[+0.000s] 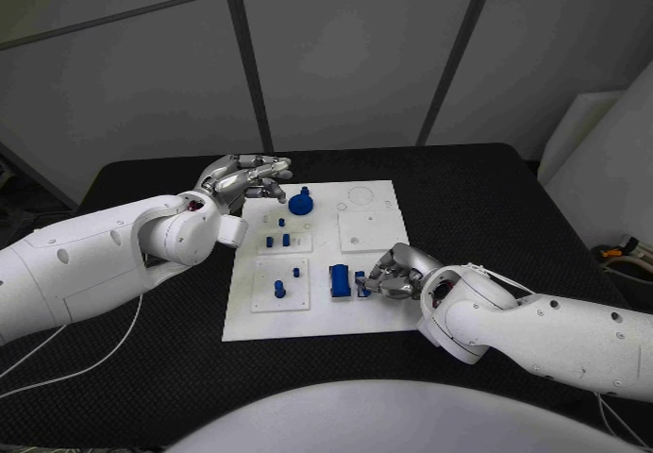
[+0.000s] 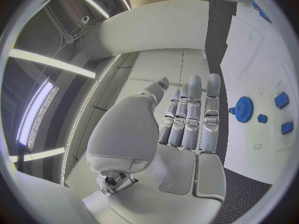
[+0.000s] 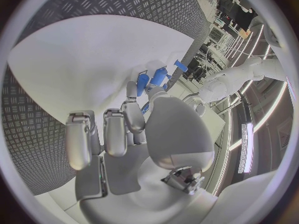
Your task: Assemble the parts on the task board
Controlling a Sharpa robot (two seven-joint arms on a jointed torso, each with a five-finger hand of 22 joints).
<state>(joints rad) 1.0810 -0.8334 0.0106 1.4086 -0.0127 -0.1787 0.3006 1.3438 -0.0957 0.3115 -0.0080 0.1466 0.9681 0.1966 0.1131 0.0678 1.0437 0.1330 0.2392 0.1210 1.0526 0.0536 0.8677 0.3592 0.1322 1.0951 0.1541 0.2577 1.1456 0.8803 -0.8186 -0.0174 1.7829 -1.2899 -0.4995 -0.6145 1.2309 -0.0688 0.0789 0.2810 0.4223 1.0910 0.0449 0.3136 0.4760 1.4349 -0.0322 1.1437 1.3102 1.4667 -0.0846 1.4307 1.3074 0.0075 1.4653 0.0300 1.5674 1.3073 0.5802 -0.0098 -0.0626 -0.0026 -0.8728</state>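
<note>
The white task board (image 1: 375, 307) lies in the middle of the black table. My left hand (image 1: 245, 177) hovers over its far left corner with fingers stretched out and nothing in them (image 2: 187, 119). Just beside it a blue gear-like part (image 1: 301, 201) stands on the board (image 2: 261, 59), seen also as the gear (image 2: 243, 109). My right hand (image 1: 392, 274) is over the board's near right area with nothing between thumb and fingers; a small blue part (image 3: 159, 77) stands on the board just past the fingertips. A taller blue block (image 1: 339, 281) stands right beside it.
Small blue pegs (image 1: 279, 241) stand in a raised plate mid-left, and two more pegs (image 1: 280, 288) in the plate nearer me. A bare square plate (image 1: 369, 229) sits on the board's right side. Black table (image 1: 477, 198) surrounds the board.
</note>
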